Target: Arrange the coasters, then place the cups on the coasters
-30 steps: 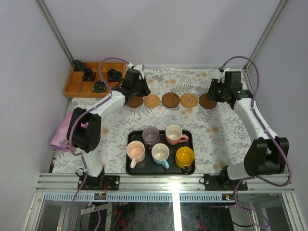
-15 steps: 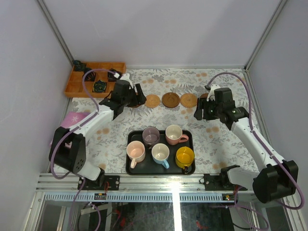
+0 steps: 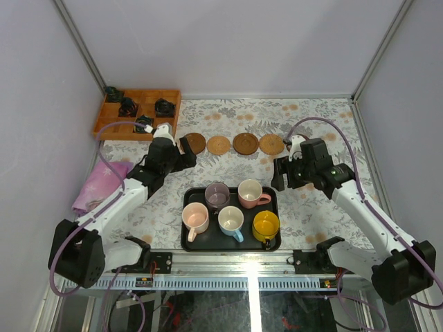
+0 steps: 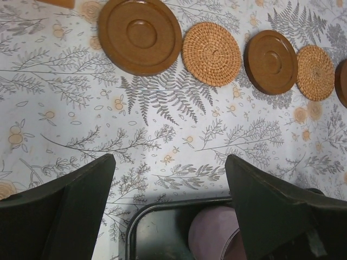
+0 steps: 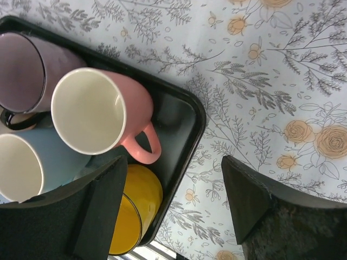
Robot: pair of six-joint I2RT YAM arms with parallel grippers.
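Hovering just beyond the far left corner of the black tray (image 3: pixel 190 197), the left gripper (image 3: pixel 185 156) has its jaws spread wide with nothing between them; its wrist view shows flowered tablecloth (image 4: pixel 179 135), the tray's corner and part of the mauve cup in the gap. The right gripper (image 3: pixel 285 176) hangs off the tray's far right corner, jaws likewise wide apart and empty, above the tray's rim and the cloth beside it.

All five cups stand upright inside the tray. The mauve cup (image 3: pixel 217 196) and the salmon-pink cup (image 3: pixel 249 194) fill the tray's far row. The peach-pink cup (image 3: pixel 195 218), the light blue cup (image 3: pixel 230 220) and the yellow cup (image 3: pixel 266 225) fill its near row.

The coasters lie flat on the cloth in a row well beyond the tray's far edge, none carrying a cup. From the tray's left they run dark wooden coaster (image 3: pixel 194 143), woven coaster (image 3: pixel 219 144), second wooden coaster (image 3: pixel 245 143), second woven coaster (image 3: pixel 271 144). The edge of a fifth, dark coaster (image 4: pixel 342 81) shows at the margin of the left wrist view; from above the right arm mostly hides it.

Far off the tray's left far corner sits a wooden compartment box (image 3: pixel 111 126) with small black objects in it. A pink cloth (image 3: pixel 100 183) lies to the tray's left.
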